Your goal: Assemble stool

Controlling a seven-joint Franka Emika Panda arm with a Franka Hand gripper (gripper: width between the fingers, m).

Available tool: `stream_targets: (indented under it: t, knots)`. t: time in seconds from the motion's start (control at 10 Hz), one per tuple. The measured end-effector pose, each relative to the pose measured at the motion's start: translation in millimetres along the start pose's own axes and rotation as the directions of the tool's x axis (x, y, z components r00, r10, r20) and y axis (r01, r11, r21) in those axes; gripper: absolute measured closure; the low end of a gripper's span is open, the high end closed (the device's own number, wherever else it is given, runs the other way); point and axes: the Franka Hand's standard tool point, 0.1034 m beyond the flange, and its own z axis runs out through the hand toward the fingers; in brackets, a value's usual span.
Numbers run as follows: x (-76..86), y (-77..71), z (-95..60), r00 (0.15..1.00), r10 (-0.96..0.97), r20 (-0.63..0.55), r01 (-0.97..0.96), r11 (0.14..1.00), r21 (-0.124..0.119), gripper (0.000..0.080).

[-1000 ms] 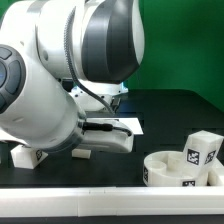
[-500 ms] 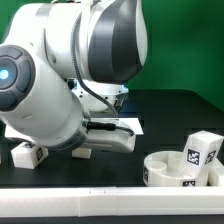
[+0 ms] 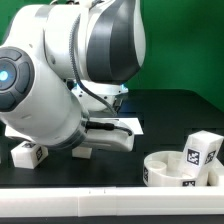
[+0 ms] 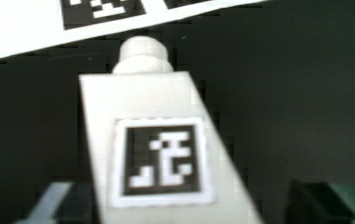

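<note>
The leg (image 4: 156,130) under the wrist camera lies flat on the black table (image 3: 175,110), tag face up. Its round peg points toward the marker board (image 4: 23,30), which lies just beyond it. The jaws straddle the leg's lower end, one on each side. A dark strip shows between each of them and the white plastic, so they look released rather than clamped on it. In the exterior view the arm's bulk hides this spot almost wholly.

The seat (image 3: 160,170) rests on the table at the exterior view's right, open side up. A second leg (image 3: 201,150) stands upright on it. Whether that leg is screwed home or only set there cannot be told. A third leg (image 3: 28,154) lies loose on the table at the exterior view's left, well apart from the seat. The white rail (image 3: 110,204) runs along the near edge.

By my reckoning the work is early: at most one leg is joined. The leg between the jaws has yet to be gripped, carried to the seat and fitted. The third leg is untouched.
</note>
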Motion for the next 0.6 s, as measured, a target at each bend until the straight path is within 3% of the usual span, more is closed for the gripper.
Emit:
stream_targets:
  t: [0.1,0.2,0.6]
  knots:
    - [0.0,-0.3,0.0,1.000,-0.001,0.000,0.001,1.000,0.000,0.0348]
    - [0.0,-0.6,-0.1,1.000,-0.001,-0.001,0.001,1.000,-0.001,0.0475]
    - [0.4,-5.5,-5.7,1.000,-0.011,-0.017,0.011,1.000,-0.002,0.0475]
